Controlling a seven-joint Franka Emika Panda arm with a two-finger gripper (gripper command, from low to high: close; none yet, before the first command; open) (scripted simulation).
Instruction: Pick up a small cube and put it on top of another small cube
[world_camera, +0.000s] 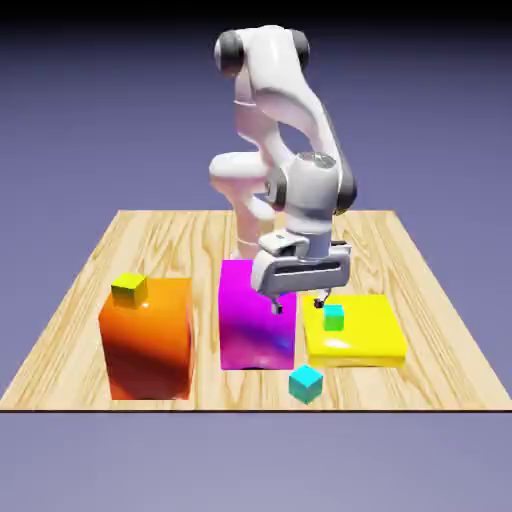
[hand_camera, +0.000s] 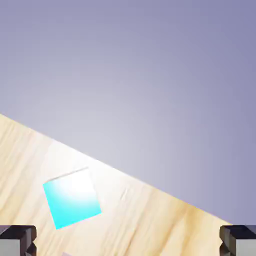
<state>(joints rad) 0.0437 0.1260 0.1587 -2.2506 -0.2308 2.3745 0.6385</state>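
— Where's the cyan cube (world_camera: 306, 384)?

— On the table (world_camera: 80, 290), at the near edge, just in front of the gap between the magenta block (world_camera: 252, 325) and the yellow slab (world_camera: 362, 335). Nothing touches it. In the hand view it (hand_camera: 72, 198) lies on the wood at the lower left, washed out by glare across its top.

— And the gripper (world_camera: 298, 304)?

— Spread wide and holding nothing. It hangs above the table, over the near right part of the magenta block and the left side of the slab. In the hand view only the two grey tips show, cut off by the bottom edge, one in each corner (hand_camera: 18, 240), with bare wood between them.

— Is it directly over the cube?

— I can't tell. The cube sits off to the left in the hand view, nearer the left tip than the right one.

— What else is about?

— An orange block (world_camera: 148, 340) on the exterior view's left with a tiny yellow-green cube (world_camera: 129, 290) on its top. A tiny green cube with a cyan top (world_camera: 333, 317) rests on the slab, just beside the right fingertip; whether they touch is hard to say.

— Anything hidden?

— The arm's hand covers the magenta block's far right corner. The robot's base is partly behind it too. In the hand view the table's edge runs diagonally, and past it there is only the violet backdrop.
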